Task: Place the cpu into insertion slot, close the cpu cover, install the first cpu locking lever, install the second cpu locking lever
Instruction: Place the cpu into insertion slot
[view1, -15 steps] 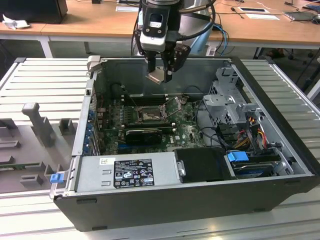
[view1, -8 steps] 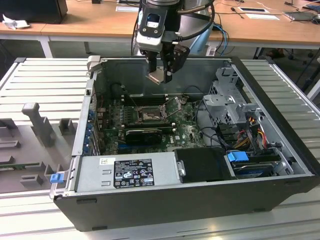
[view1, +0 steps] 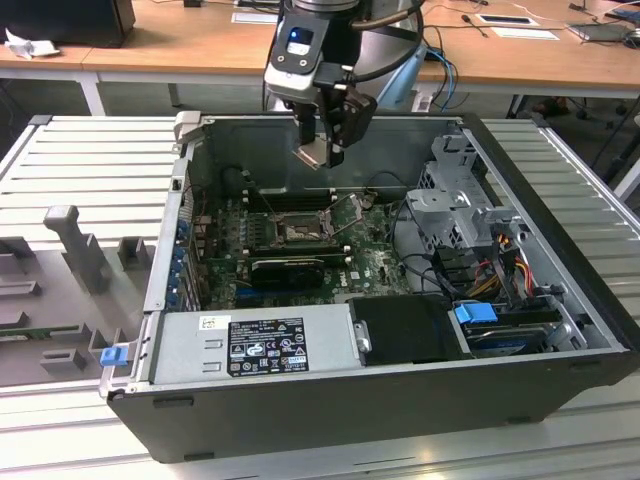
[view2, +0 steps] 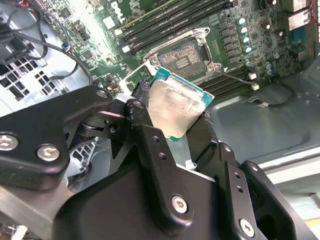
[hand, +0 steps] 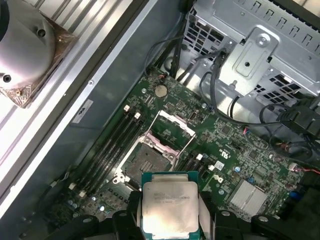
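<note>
1. At the exterior view's left, one grey fixture (view1: 75, 245) stands on the ribbed bench (view1: 80, 150).
2. To its right lies one open computer case (view1: 400, 410), with one labelled power supply (view1: 265, 345) along the near wall.
3. One hand (view1: 322, 152) hangs above the case. Its two fingers (view2: 150, 140) stand wide on one cpu (hand: 170, 207), gripped by opposite edges. The chip's metal face shows in both wrist views.
4. The cpu is in the air, well apart from the one insertion slot (hand: 147, 162), whose dark centre is exposed.
5. One cpu cover (hand: 174, 129) stands tilted up beside the slot.
6. The wire locking levers (view2: 235, 76) are too thin to count.
7. The memory slots (hand: 107, 150) are partly hidden.
8. One drive cage (view1: 455, 200) sits at the exterior view's right.
</note>
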